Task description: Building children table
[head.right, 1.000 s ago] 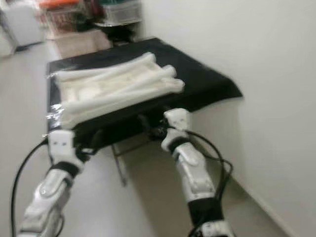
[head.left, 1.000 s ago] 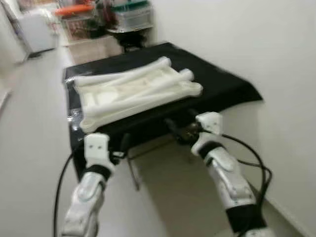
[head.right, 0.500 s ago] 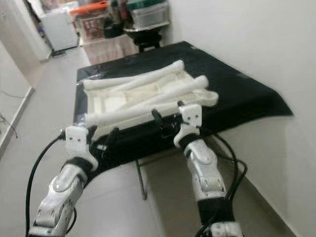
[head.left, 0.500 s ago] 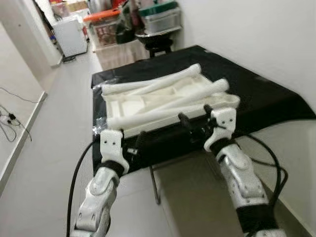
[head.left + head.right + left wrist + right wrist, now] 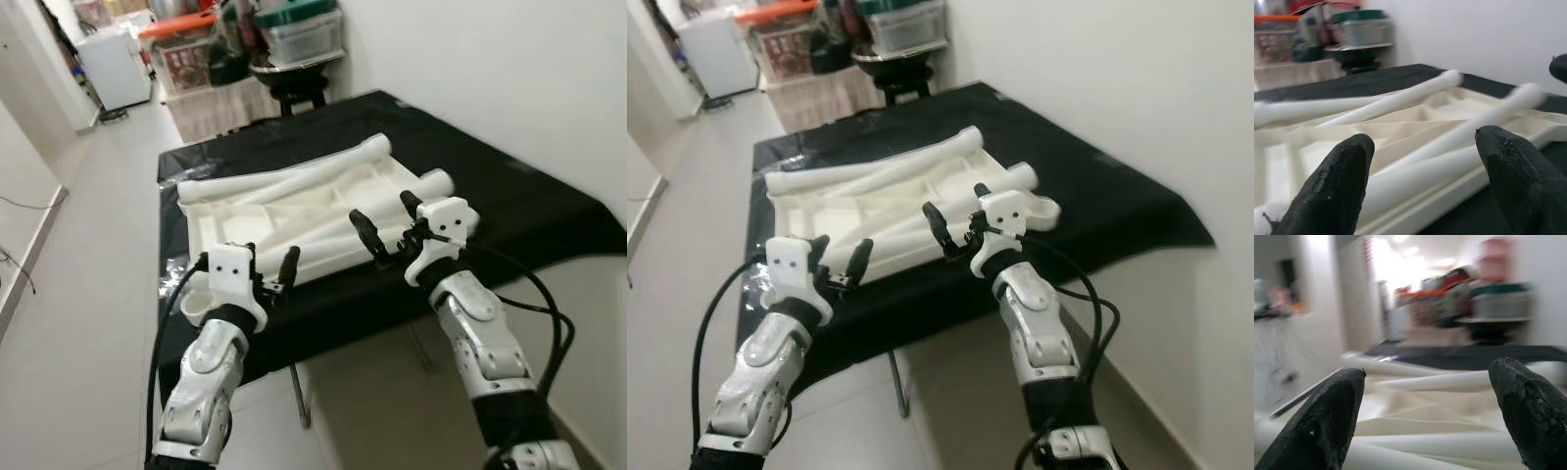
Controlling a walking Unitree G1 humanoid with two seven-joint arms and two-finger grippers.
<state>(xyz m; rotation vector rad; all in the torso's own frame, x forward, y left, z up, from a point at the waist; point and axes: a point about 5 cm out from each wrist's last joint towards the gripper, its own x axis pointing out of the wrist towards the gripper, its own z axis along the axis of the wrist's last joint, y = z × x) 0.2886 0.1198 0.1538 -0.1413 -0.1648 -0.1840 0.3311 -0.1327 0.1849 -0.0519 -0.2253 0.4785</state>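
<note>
Two grippers are raised over the near edge of a black-covered table (image 5: 509, 196), both with fingers spread apart and nothing between them; the left gripper (image 5: 269, 269) sits at the near left corner of the parts, the right gripper (image 5: 384, 223) at the near right, so each is placed to take one end of the same load.

The task's thing is the unassembled children table, lying on the black cloth as a white tabletop panel (image 5: 235, 211) turned underside up, its ribs and recesses facing the ceiling; this orientation exposes the leg sockets, which is presumably why it rests inverted. Several white legs (image 5: 323, 171) lie loose across and within the panel; one long leg runs diagonally toward the far right corner, others lie along the near edge. In the left wrist view, the spread fingers (image 5: 1337, 186) frame a near leg (image 5: 1440, 161) resting against the panel rim; in the right wrist view, the fingers (image 5: 1327, 416) likewise straddle pale legs lying side by side.

Judgement: the step in hand is the approach to a first grasp; no leg is fitted yet, so assembly stands at its start. The round legs may roll if nudged; a centred grip is advisable.

Storage boxes stand beyond the table's far end.
</note>
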